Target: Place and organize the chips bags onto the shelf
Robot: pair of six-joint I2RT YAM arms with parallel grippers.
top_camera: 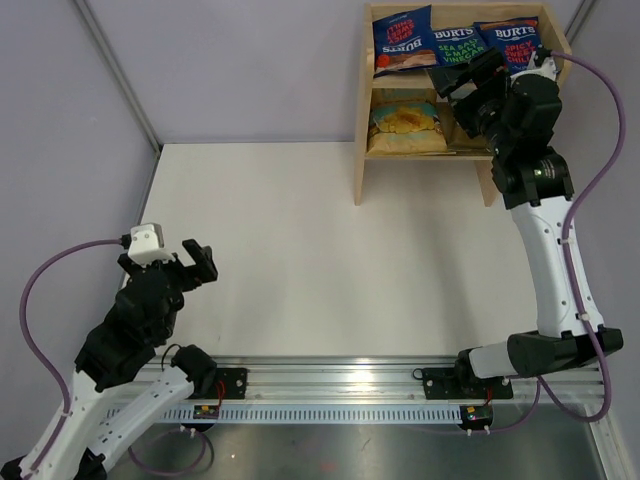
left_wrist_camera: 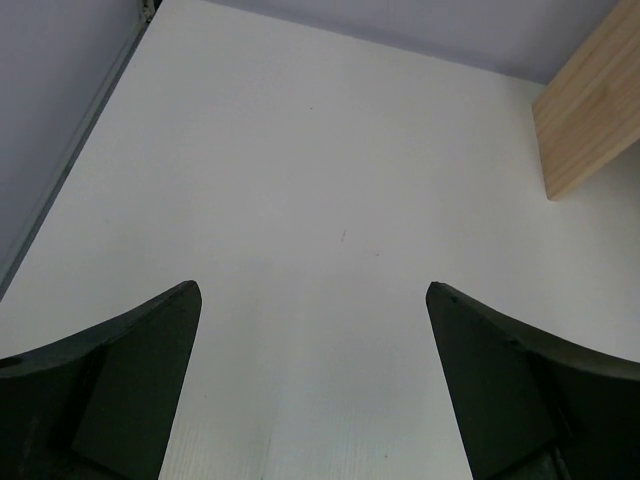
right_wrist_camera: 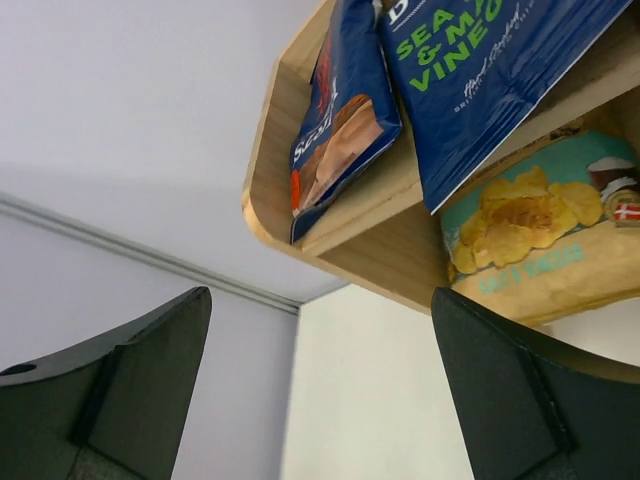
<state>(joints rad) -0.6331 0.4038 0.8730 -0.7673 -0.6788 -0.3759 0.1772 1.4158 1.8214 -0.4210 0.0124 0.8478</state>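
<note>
Three blue BURTS bags stand on the top tier of the shelf, one reading "SEA SALT & MALT VINEGAR", with a tan bag below. Both the left gripper and right gripper gape wide, empty.

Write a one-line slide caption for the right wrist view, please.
Open right gripper facing the shelf: red-label bag and green-label bag on the upper tier, tan bag below.
</note>
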